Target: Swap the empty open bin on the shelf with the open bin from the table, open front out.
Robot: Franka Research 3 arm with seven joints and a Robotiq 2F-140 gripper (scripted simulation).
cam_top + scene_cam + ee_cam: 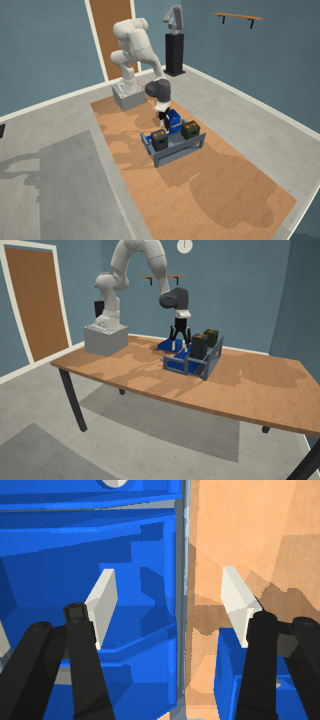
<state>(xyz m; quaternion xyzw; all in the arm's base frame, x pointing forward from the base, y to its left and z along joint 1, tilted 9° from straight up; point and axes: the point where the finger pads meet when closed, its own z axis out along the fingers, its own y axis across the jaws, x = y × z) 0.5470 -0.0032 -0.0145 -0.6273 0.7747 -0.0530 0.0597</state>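
Note:
The empty open bin [171, 132] [180, 355] [135, 587] sits in the middle place of the grey shelf [178, 149] [215, 353] [182, 580], its front at the lip. My gripper [164, 127] [179, 349] [168, 583] is open and points down above the bin's front end. In the wrist view one finger is over the bin's inside, the other out past the lip over the table; nothing is between them. The other blue bin [174, 118] [168, 345] [225, 675] stands on the table in front of the shelf, with a pale part partly visible inside.
Blue bins flank the middle one: one [148, 138] [75, 490] holds a pale part, the other [177, 128] [140, 695] is partly hidden. A dark grey case [159, 142] [199, 345] and an olive case [190, 131] [212, 338] stand on the upper board, close behind my gripper.

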